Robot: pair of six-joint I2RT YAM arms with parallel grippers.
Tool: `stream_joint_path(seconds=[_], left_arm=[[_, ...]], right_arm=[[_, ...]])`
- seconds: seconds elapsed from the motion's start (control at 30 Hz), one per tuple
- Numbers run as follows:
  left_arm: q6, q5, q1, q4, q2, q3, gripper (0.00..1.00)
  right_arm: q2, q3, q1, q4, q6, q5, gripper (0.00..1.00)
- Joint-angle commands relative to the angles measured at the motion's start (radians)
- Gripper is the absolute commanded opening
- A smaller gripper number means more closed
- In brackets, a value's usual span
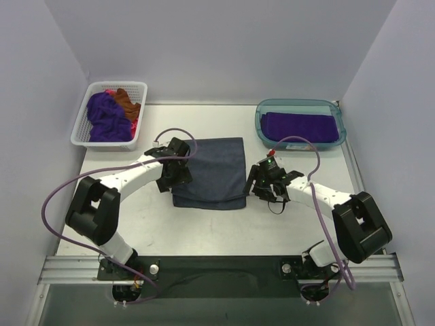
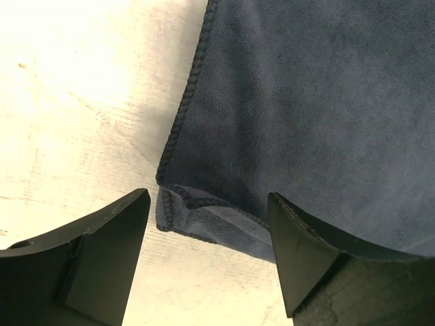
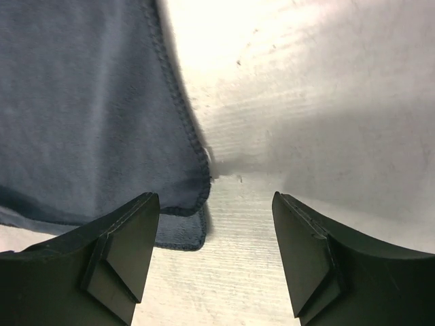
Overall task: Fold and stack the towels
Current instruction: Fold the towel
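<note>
Left gripper [image 2: 207, 227] wide open, nothing held, its fingers set either side of the near-left corner of the blue-grey towel [image 1: 212, 171], which lies folded in the middle of the table [image 1: 136, 224], lower layer peeking out at that corner. Right gripper [image 3: 216, 234] less wide and empty at the near-right corner, one finger over cloth, the other over bare table. Purple towel [image 1: 299, 125] flat in the tub [image 1: 259, 126] far right; crumpled towels [image 1: 109, 114], purple, rust and pink, in the basket [image 1: 81, 132] far left.
</note>
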Motion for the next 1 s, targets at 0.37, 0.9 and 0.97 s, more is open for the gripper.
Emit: stream_joint_path(seconds=[0.37, 0.9, 0.97], left_arm=[[-0.062, -0.008, 0.001, 0.008, -0.056, -0.151, 0.61], [-0.055, 0.062, 0.002, 0.1, -0.205, -0.335, 0.49], [-0.058, 0.067, 0.002, 0.105, -0.214, -0.351, 0.45]], right_arm=[[-0.023, -0.078, 0.026, 0.118, 0.116, 0.025, 0.67], [-0.045, -0.104, 0.063, 0.099, 0.181, 0.024, 0.58], [-0.046, -0.112, 0.069, 0.096, 0.191, 0.025, 0.53]])
